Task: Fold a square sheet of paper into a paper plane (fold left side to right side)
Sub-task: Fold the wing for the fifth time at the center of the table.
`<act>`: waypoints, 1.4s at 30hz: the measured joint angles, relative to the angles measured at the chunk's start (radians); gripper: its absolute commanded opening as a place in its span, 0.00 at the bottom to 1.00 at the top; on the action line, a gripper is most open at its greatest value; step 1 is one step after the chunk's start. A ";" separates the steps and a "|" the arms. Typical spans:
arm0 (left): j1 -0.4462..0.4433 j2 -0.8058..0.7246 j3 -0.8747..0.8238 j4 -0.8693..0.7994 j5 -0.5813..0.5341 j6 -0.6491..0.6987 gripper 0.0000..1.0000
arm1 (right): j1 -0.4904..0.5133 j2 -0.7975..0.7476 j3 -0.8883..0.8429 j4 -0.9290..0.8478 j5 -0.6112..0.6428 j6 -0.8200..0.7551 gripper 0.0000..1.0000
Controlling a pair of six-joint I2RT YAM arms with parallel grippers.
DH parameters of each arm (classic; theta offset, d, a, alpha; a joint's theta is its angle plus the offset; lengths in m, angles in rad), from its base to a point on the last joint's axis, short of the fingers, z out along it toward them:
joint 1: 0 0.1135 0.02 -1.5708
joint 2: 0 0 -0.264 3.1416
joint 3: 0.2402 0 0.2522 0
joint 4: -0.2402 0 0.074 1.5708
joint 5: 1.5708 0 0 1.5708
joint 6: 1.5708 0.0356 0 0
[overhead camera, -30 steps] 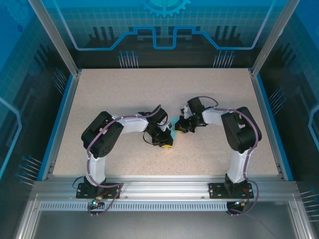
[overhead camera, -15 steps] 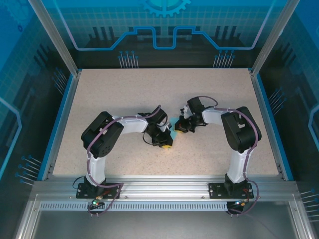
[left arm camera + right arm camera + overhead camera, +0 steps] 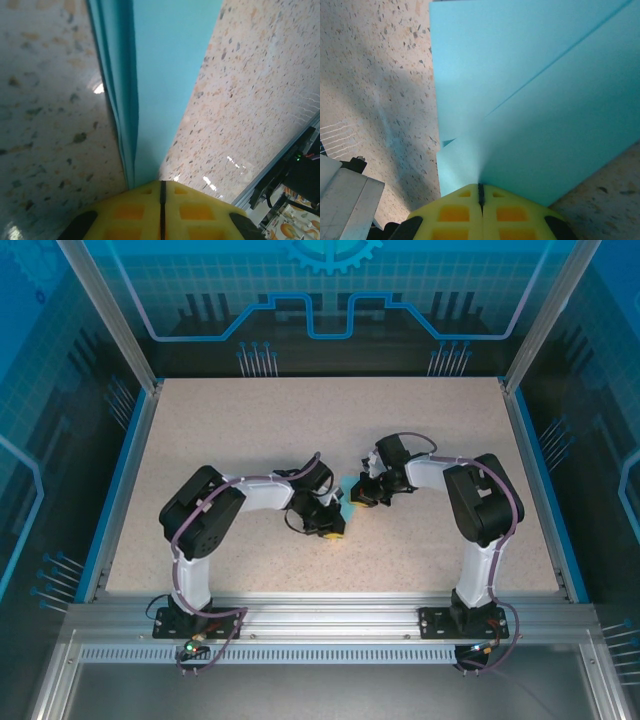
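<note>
The light-blue sheet of paper (image 3: pixel 346 487) is folded into layers and held between the two arms at mid-table. In the left wrist view the paper (image 3: pixel 160 75) is a narrow strip with stacked edges on its left side. It runs down into my left gripper (image 3: pixel 161 183), whose yellow jaws are shut on its end. The right wrist view has the paper (image 3: pixel 540 100) as broad overlapping flaps with a diagonal crease, and my right gripper (image 3: pixel 480 186) is shut on its edge. From above, the left gripper (image 3: pixel 334 527) and right gripper (image 3: pixel 360 494) sit close together.
The speckled beige tabletop (image 3: pixel 250 430) surrounds the arms. A blue rail (image 3: pixel 122 480) lines its left edge and another the right. An aluminium frame (image 3: pixel 330 615) runs along the near edge. A grey arm part (image 3: pixel 345 200) is at the right wrist view's lower left.
The left arm has shifted slightly, its elbow drifting a little to the left. Both grippers stay shut on the paper, and the right arm has not moved.
</note>
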 measured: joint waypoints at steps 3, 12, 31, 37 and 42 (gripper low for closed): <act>0.001 -0.015 -0.021 0.007 0.000 0.000 0.10 | 0.000 0.000 0.000 -0.001 0.000 -0.003 0.04; 0.002 -0.047 -0.061 0.014 0.001 0.000 0.09 | 0.000 0.002 0.005 -0.008 0.000 -0.008 0.04; 0.006 -0.036 0.052 -0.069 0.027 0.008 0.10 | 0.000 0.002 0.005 -0.008 -0.001 -0.011 0.04; 0.006 0.025 0.057 -0.070 0.027 0.011 0.10 | 0.000 0.002 0.005 -0.008 -0.001 -0.011 0.04; 0.006 0.031 0.048 -0.064 0.027 0.011 0.10 | -0.001 0.002 0.005 -0.008 0.000 -0.011 0.05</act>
